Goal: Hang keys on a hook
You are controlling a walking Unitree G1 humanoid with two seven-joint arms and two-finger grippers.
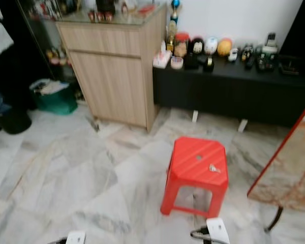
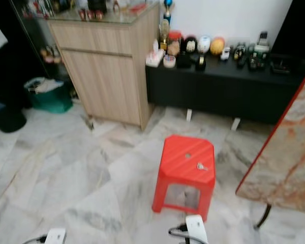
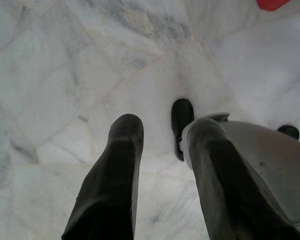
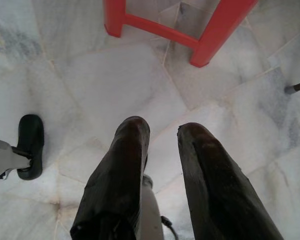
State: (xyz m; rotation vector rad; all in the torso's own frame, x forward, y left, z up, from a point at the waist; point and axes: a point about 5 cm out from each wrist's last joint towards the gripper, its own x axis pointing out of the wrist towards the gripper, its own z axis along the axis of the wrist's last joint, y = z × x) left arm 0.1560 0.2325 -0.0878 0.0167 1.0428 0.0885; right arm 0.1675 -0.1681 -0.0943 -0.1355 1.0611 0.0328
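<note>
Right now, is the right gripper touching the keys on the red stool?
Apart. In the left eye view the keys lie on the red stool's top, while the right gripper hangs open over the marble floor, below the seat.

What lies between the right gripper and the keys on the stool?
In the right wrist view, bare marble floor separates the right gripper from the red stool. The keys lie on the stool's top, above.
</note>
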